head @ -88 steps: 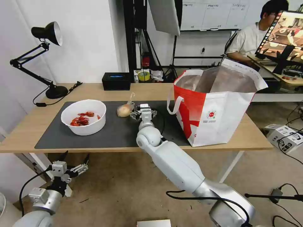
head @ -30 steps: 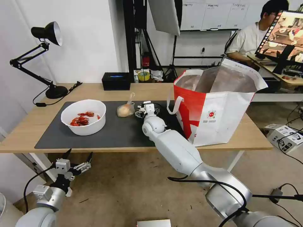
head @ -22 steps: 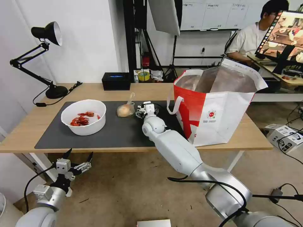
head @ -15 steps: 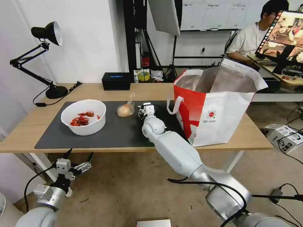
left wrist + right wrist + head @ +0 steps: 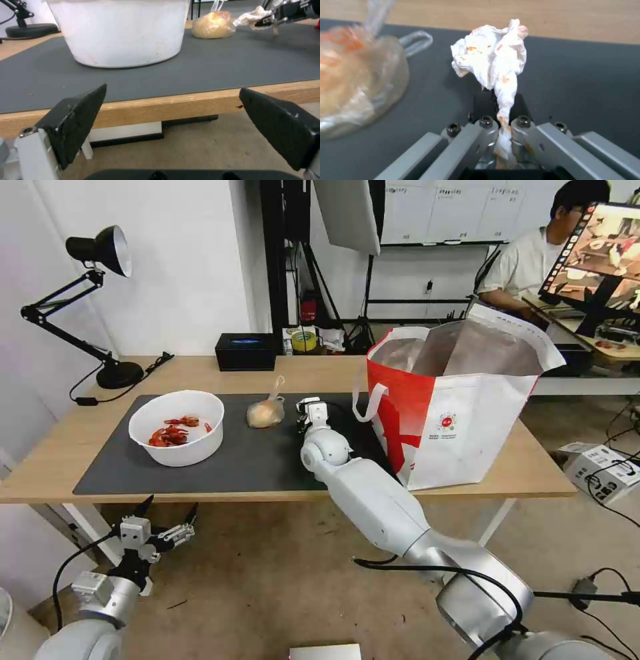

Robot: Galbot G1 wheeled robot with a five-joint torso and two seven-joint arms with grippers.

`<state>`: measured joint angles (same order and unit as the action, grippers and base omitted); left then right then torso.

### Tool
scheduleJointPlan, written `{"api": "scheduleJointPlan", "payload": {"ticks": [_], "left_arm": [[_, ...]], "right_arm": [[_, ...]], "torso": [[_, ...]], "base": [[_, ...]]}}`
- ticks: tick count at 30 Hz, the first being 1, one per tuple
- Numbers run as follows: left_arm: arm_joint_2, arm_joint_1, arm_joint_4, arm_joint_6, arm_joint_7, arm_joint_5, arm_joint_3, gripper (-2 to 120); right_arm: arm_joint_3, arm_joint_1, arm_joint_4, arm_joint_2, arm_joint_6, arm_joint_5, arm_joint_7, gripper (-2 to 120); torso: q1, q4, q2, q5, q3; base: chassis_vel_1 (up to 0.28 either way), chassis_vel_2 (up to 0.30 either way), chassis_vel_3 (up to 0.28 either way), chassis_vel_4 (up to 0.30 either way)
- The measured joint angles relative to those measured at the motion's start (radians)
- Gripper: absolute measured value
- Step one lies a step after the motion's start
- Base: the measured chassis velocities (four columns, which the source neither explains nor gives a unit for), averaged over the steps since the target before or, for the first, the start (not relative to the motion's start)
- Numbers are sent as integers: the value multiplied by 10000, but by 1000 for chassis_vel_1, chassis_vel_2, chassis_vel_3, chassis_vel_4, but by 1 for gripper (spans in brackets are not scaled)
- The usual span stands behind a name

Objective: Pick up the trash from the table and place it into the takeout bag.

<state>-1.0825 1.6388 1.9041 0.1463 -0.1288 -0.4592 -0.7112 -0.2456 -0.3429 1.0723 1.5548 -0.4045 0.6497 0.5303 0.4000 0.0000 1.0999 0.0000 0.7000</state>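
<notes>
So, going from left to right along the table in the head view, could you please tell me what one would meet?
Black desk lamp → white bowl with crayfish shells → knotted clear bag with a yellowish lump → right tool, shut on the crumpled tissue → red-and-white takeout bag.

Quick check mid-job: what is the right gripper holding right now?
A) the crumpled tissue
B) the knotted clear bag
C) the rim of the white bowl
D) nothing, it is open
A: in the right wrist view the right gripper is shut on the twisted tail of the crumpled tissue, beside the knotted clear bag.
</notes>
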Motion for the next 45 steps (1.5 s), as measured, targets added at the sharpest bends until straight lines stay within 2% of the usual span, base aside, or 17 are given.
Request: {"api": "scheduleJointPlan", "payload": {"ticks": [7, 14, 27, 29, 39, 45], "left_arm": [[-81, 83, 50, 28, 0, 34, -5, 100], [-87, 230, 127, 49, -3, 41, -142, 100], [-78, 309, 184, 53, -6, 23, -184, 100], [-159, 325, 201, 53, -7, 24, -171, 100], [-286, 389, 198, 54, -11, 65, -163, 100], [-305, 479, 324, 49, -12, 45, -361, 100]], "right_arm": [[-33, -150, 926, -446, 213, -29, 111, 0], [-241, -355, 2503, -1353, 555, -338, 399, 0], [-476, -860, 4592, -2370, 822, -401, 586, 0], [-504, -1142, 5392, -2687, 1115, -434, 606, 0], [-565, -1495, 6768, -3194, 1531, -269, 541, 0], [-126, -1817, 7738, -3521, 1953, -575, 574, 0]], "torso": [[0, 0, 0, 0, 0], [0, 0, 0, 1, 0], [-1, -1, 1, 1, 0], [0, -1, 1, 1, -1], [0, 0, 1, 1, -1], [-1, 0, 1, 1, -1]], "base": [[0, 0, 0, 0], [0, 0, 0, 0], [0, 0, 0, 0], [0, 0, 0, 0], [0, 0, 0, 0], [0, 0, 0, 0]]}}
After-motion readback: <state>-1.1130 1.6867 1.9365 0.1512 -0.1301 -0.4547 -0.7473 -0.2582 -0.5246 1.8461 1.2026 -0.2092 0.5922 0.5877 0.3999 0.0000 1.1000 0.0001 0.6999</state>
